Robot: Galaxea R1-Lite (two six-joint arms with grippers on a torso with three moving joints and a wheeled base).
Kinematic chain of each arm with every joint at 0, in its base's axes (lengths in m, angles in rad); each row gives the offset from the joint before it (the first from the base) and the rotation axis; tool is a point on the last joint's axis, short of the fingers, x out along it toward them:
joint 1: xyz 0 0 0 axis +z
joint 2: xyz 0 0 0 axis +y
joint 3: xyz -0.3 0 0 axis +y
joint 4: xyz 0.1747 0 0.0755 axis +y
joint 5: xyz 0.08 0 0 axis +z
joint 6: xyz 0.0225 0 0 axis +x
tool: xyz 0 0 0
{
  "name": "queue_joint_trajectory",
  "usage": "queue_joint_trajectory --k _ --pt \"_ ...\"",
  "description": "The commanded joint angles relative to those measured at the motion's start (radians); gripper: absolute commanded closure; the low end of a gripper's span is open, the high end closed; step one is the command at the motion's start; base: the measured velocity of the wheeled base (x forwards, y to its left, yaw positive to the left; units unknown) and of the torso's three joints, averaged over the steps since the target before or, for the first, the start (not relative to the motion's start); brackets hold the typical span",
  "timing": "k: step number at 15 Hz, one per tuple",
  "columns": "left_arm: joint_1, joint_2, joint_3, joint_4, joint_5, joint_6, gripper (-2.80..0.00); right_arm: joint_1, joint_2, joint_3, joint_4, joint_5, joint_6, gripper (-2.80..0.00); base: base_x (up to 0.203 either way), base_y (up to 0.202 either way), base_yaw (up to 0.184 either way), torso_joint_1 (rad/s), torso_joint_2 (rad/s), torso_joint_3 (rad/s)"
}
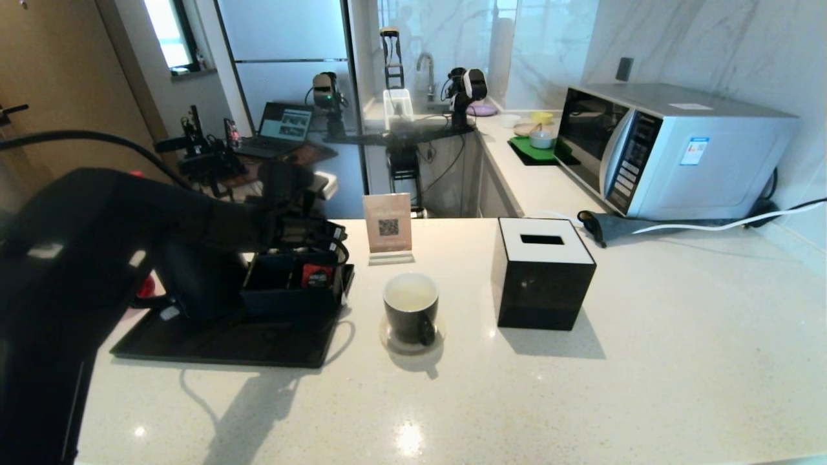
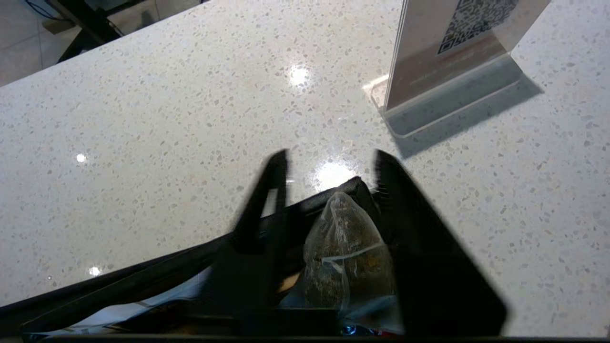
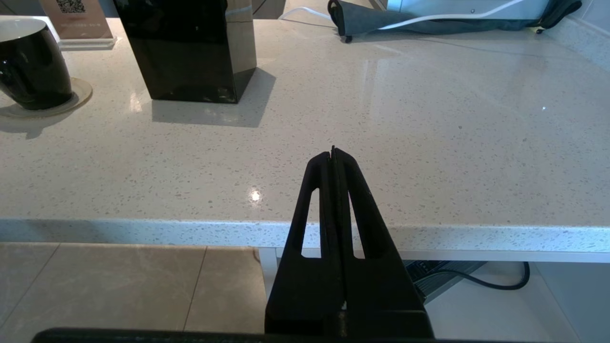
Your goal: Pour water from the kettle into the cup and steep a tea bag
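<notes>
A translucent pyramid tea bag [image 2: 343, 247] stands in a black organiser box [image 1: 291, 284] on a black tray [image 1: 226, 342]. My left gripper [image 2: 331, 157] reaches down into that box, its blurred fingers astride the tea bag; a dark gap still shows on one side of the bag. The black cup [image 1: 411, 310] with its white inside sits on a round coaster right of the tray and also shows in the right wrist view [image 3: 28, 66]. My left arm mostly hides the black kettle [image 1: 194, 284] on the tray. My right gripper [image 3: 333, 150] hangs shut and empty off the counter's front edge.
A black tissue box [image 1: 543, 271] stands right of the cup. A QR-code sign [image 1: 387, 226] stands behind the cup, close to the organiser. A microwave [image 1: 672, 148] and a grey cloth with a white cable lie at the back right.
</notes>
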Motion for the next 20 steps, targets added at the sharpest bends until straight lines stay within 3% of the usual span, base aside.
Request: queue_joint_trajectory --k 1,20 --pt "-0.001 0.010 -0.010 -0.001 0.000 0.001 0.00 0.000 0.000 0.000 0.000 0.000 -0.001 0.00 0.000 0.000 0.000 0.000 0.00 0.000" --pt "0.000 -0.030 -0.030 -0.001 0.000 0.030 0.00 0.000 0.000 0.000 0.000 0.000 -0.001 0.00 0.000 0.000 0.000 0.000 0.00 0.000"
